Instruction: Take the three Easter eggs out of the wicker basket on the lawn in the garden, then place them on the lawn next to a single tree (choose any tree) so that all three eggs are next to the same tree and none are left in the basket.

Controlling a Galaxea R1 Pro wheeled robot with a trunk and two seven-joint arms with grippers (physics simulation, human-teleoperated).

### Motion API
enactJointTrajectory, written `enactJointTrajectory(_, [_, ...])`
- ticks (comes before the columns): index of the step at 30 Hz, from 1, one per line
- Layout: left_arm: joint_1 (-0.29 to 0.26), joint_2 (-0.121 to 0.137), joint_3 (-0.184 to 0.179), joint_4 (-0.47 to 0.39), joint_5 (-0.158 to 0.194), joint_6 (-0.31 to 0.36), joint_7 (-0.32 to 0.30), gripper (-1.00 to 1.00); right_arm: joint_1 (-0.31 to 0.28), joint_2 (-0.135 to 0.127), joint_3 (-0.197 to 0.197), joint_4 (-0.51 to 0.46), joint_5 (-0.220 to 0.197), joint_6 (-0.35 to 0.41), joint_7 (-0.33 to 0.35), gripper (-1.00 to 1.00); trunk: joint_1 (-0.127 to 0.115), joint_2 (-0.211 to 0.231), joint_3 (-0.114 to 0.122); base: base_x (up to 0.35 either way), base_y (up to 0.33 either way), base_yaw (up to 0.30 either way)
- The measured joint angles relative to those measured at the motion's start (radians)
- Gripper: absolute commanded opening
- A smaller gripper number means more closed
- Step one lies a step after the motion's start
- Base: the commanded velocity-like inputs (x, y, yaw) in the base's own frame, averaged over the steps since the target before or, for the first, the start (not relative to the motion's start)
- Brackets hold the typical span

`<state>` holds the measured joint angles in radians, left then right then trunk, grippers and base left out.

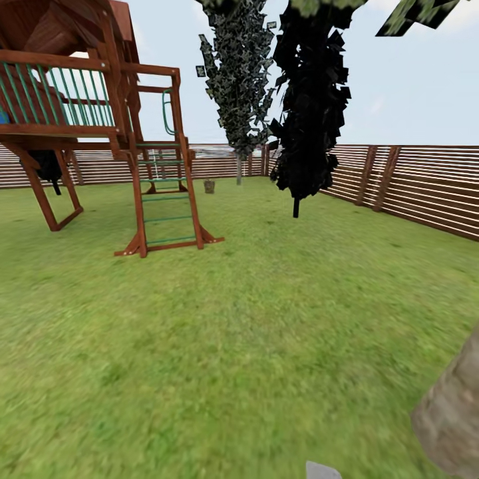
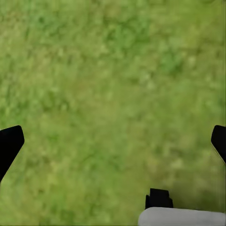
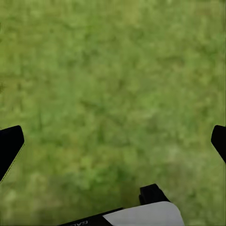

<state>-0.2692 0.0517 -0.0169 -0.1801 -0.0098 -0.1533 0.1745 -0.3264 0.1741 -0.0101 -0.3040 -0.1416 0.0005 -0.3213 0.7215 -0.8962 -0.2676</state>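
1. Left end effector [image 2: 113, 141]: fingers spread wide at the left and right edges of the left wrist view, nothing between them, bare lawn [image 2: 103, 70] beneath.
2. Right end effector [image 3: 113, 141]: likewise spread wide and empty over grass.
3. Head view: wicker basket [image 1: 209, 186] stands on the lawn, far off at upper centre, just right of the play tower's ladder [image 1: 166, 199]; contents too small to tell.
4. Tree [image 1: 239, 86] with grey trunk rises just right of the basket, near the fence [image 1: 412, 179].
5. Darker tree [image 1: 309, 106] stands nearer, right of centre.
6. A rough grey-brown trunk [image 1: 452, 412] fills the lower right corner.
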Motion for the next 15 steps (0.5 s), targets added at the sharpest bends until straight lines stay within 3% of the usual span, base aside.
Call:
enactJointTrajectory(10, [0.000,0.000,0.000,0.001,0.000,-0.002,0.000,1.00,0.000,0.000,0.000,0.001,0.000,-0.001,0.000,1.00,0.000,0.000,0.000,0.331,0.000,-0.004])
enactJointTrajectory(15, [0.000,-0.001,0.000,0.000,0.000,-0.002,0.000,1.00,0.000,0.000,0.000,0.001,0.001,-0.001,0.000,1.00,0.000,0.000,0.000,0.331,0.000,-0.149])
